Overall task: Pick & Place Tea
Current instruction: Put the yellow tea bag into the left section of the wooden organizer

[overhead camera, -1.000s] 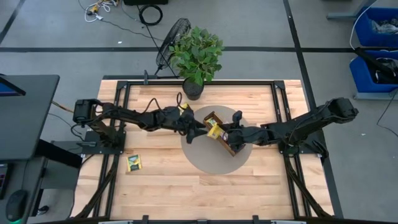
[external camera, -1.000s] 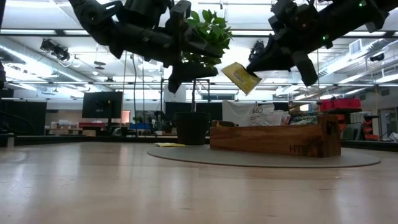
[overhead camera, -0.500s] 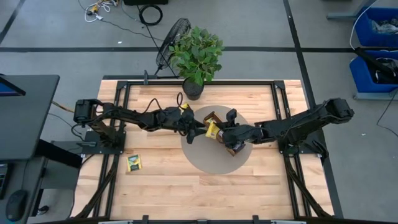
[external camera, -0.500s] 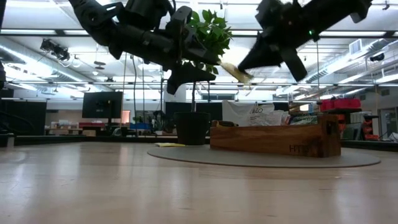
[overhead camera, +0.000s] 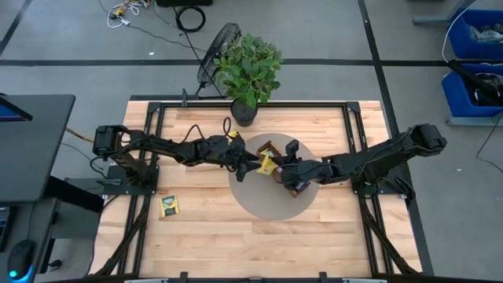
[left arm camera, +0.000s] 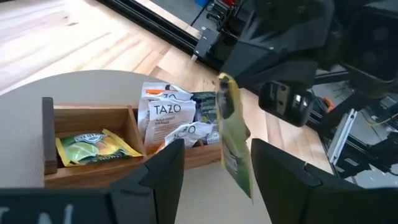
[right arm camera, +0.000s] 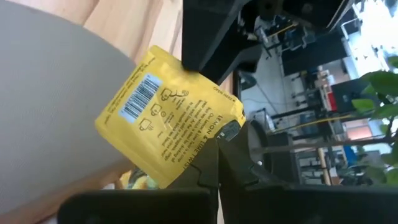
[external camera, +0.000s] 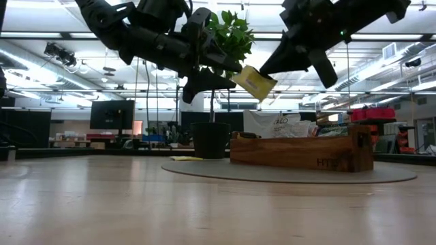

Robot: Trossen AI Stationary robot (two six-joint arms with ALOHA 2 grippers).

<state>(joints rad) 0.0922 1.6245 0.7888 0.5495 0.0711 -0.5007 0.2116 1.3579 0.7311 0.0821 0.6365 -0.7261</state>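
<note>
Holding a yellow packet (right arm camera: 168, 134) by one corner, the right gripper (overhead camera: 277, 167) has shifted it only slightly over the last second, keeping it at the left gripper's (overhead camera: 255, 163) parted fingers (left arm camera: 158, 171). Its own fingers (right arm camera: 214, 163) stay clamped together on that corner. In the left wrist view the packet (left arm camera: 234, 140) hangs edge-on in the gap, touching neither finger as far as can be seen. The left fingers have narrowed only slightly and have not closed.

This looks like a handover in mid-air above the round mat (overhead camera: 259, 203), just left of the box. Judging by that, the next call is for the left fingers to shut on the packet before the right lets go; a release too soon would drop it.

More packets (left arm camera: 163, 118) sit in the box, and one lies on the counter (overhead camera: 204, 236) at near left (overhead camera: 168, 206). So most of the tea is not yet moved.
</note>
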